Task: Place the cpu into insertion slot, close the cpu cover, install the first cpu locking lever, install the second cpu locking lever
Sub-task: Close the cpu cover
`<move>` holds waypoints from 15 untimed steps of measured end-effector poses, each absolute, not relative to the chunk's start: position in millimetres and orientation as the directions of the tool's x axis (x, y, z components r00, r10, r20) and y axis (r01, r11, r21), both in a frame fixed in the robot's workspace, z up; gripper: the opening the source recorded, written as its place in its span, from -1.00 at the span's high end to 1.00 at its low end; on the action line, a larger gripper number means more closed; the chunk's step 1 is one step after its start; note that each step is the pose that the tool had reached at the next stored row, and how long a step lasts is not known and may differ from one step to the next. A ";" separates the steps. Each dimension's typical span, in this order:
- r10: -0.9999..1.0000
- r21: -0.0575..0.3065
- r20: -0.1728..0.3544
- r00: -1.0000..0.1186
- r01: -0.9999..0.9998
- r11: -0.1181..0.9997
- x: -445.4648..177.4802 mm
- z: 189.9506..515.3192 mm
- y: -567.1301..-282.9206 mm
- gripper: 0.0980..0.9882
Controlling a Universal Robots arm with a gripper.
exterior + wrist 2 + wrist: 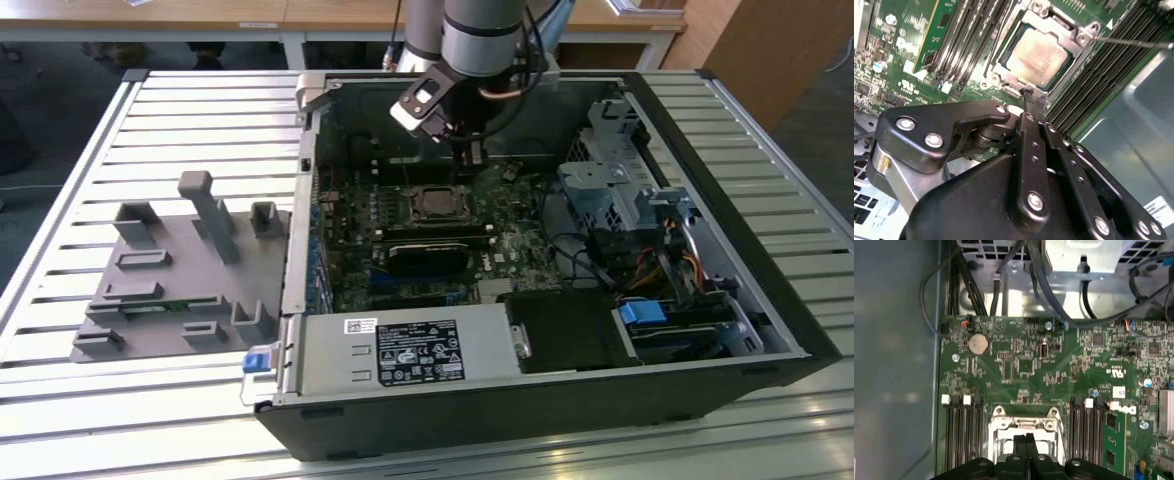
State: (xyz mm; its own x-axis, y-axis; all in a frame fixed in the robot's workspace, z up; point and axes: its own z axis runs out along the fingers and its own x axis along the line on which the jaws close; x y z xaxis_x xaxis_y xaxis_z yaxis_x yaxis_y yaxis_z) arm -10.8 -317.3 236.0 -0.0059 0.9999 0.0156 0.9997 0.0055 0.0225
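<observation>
Second wrist view: fingers (1027, 125) pressed together, empty, tips just beside cpu (1039, 55) under cpu cover (1055, 26).

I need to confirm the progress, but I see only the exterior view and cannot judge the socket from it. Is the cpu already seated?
Observer: Yes. In the second wrist view the cpu lies flat inside the window of the cpu cover.
Operator: Thank you. Does the gripper hold anything?
Observer: No. There the gripper is shut, with nothing in it.
Operator: And the locking levers?
Observer: One thin metal lever juts out from the cover's corner; I cannot tell whether it is latched.
</observation>
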 end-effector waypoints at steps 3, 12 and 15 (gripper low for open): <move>1.000 0.022 0.016 -0.006 1.000 0.006 -15.2 236.0 -317.3 0.98; 1.000 0.022 0.016 -0.006 1.000 0.006 -25.2 236.0 -317.3 0.98; 1.000 0.023 0.016 -0.006 1.000 0.005 -28.4 236.0 -317.3 0.98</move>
